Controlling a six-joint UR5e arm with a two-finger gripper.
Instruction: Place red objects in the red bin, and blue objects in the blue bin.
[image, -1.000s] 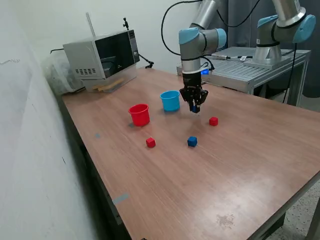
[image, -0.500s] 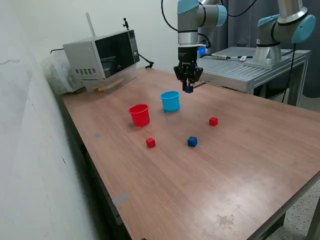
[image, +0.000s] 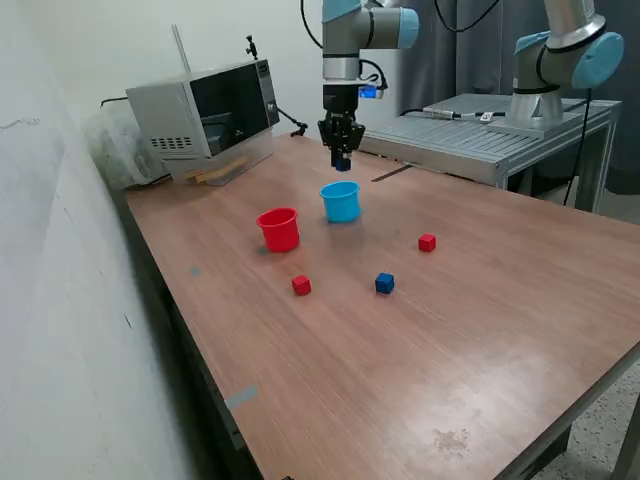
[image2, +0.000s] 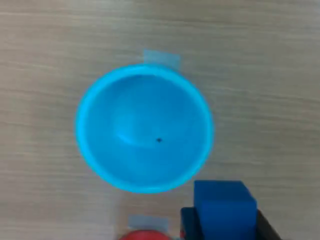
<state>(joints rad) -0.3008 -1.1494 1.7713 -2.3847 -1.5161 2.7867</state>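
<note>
A: Hand (image: 341, 160) status?

B: Fingers closed on a small dark blue cube (image2: 224, 209), hanging in the air above the light blue tapered plastic cup (image: 341, 201). In the wrist view the cube sits just off the cup's rim and the cup's inside looks bare.

A: Other cup?

B: Small red tapered plastic cup (image: 279, 229) stands upright just beside the blue one, toward the exterior view's left and slightly nearer. The two are apart, not touching.

A: Loose pieces on the wooden tabletop (image: 480, 330)?

B: Three. One small red cube (image: 301, 285) near the red cup, on its near side. A second dark blue cube (image: 385, 283) to the right of that in the exterior view. A second red cube (image: 427, 242) farther right, well apart from both cups.

A: Background?

B: Grey microwave oven (image: 205, 112) at the far left edge of the tabletop.
</note>
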